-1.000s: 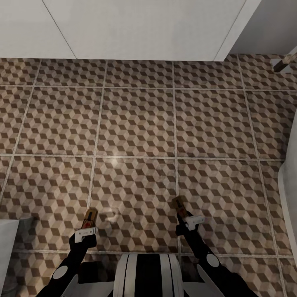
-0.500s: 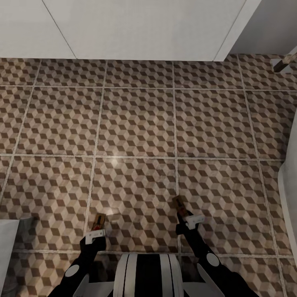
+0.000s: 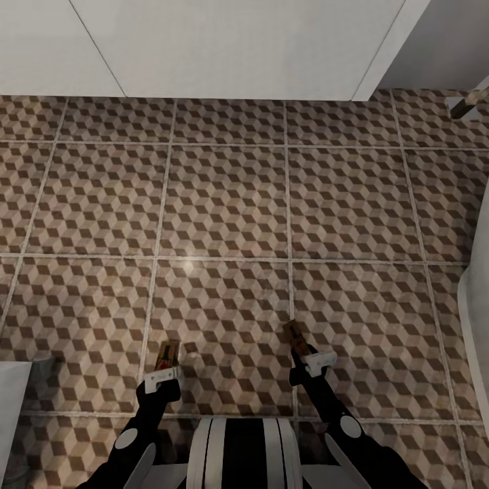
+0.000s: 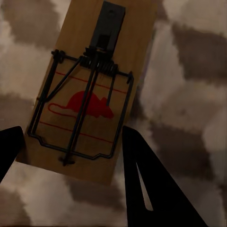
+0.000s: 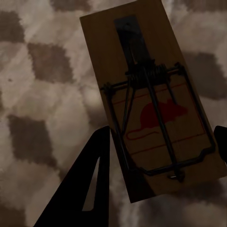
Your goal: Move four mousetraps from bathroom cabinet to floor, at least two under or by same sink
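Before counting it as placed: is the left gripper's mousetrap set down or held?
Held, as far as shows: the left gripper has a finger at each side of the mousetrap. Floor contact: cannot tell.

In the head view, the two mousetraps were too small for their wire parts to be read: the left mousetrap (image 3: 168,354) showed only tan with a red fleck, and the right mousetrap (image 3: 295,335) was a sliver partly covered by the right claw (image 3: 303,353). The white vanity (image 3: 224,47) was cut off by the top edge, so no basin showed. In the left wrist view, one dark finger (image 4: 9,146) was clipped by the frame edge.
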### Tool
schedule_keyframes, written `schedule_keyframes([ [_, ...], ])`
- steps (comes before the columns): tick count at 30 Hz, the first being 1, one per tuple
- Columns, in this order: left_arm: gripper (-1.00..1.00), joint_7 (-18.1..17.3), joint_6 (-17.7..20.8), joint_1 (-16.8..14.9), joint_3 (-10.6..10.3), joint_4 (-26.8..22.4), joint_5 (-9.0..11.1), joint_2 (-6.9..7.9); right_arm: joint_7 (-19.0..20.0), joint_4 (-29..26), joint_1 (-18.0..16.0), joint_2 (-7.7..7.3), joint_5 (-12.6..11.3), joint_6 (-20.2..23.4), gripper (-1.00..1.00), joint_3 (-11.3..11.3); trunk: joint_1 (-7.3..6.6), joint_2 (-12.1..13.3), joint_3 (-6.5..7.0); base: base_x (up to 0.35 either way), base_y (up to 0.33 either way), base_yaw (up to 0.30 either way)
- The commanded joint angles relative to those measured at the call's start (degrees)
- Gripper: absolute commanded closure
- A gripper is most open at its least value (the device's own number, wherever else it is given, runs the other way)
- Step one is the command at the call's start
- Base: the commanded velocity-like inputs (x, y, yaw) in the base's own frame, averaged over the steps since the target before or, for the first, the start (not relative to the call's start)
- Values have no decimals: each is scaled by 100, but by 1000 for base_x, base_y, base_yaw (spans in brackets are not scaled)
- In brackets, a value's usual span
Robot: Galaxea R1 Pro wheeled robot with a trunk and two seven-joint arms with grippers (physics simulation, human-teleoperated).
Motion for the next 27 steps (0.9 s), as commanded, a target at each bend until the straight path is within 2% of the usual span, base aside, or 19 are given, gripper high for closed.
schedule_keyframes([
  [1,100,91,-25,-3,-30,-2,36,4,-29,0,-6,-13,-45,-34,100,37,-1,-1,-2,0,0,0],
  [4,100,125,-111,-6,-45,-50,31,44,-19,-16,-6,-22,-36,-62,100,37,-1,-1,-2,0,0,0],
  [9,100,123,-342,-4,-76,-332,28,196,-27,-99,-6,-45,-33,-275,100,46,-1,-1,-2,0,0,0],
  [21,100,123,-382,-3,-167,-413,-56,224,-42,-323,-6,-128,-39,-388,100,54,-1,-1,-2,0,0,0],
  [27,100,123,-382,-3,-308,-403,-58,224,-45,-553,-6,-261,-41,-388,100,60,-1,-1,-2,0,0,0],
])
